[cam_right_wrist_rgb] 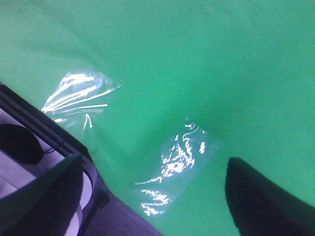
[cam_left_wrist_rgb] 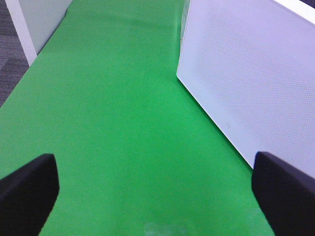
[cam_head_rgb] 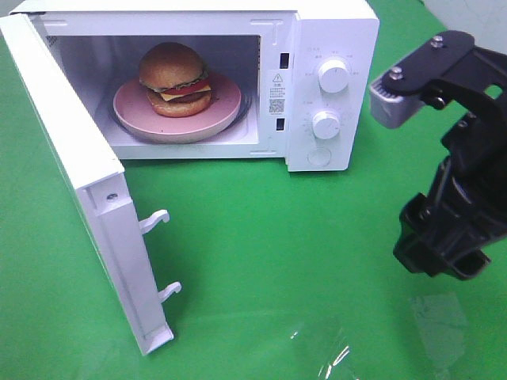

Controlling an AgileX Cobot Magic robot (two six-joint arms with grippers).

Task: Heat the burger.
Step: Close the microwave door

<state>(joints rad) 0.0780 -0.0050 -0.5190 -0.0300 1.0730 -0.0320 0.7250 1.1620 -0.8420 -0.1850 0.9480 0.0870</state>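
Observation:
The burger [cam_head_rgb: 176, 79], with its golden bun, cheese and tomato, sits on a pink plate [cam_head_rgb: 226, 99] inside the white microwave [cam_head_rgb: 333, 47]. The microwave door [cam_head_rgb: 75, 170] is swung wide open toward the front left. My right gripper [cam_head_rgb: 444, 257] hovers over the green cloth to the right of the microwave, well away from it. In the right wrist view the right gripper [cam_right_wrist_rgb: 157, 196] is open with cloth and a clear tape patch between its fingers. In the left wrist view my left gripper [cam_left_wrist_rgb: 157, 201] is open beside the door's outer face [cam_left_wrist_rgb: 256, 83]. The left arm is out of the exterior high view.
Green cloth [cam_head_rgb: 277, 261] covers the table. Two shiny clear tape patches [cam_right_wrist_rgb: 179, 152] lie on it near the front right. The table's edge [cam_right_wrist_rgb: 74, 147] runs close under the right gripper. Two latch hooks [cam_head_rgb: 154, 219] stick out of the door's free edge.

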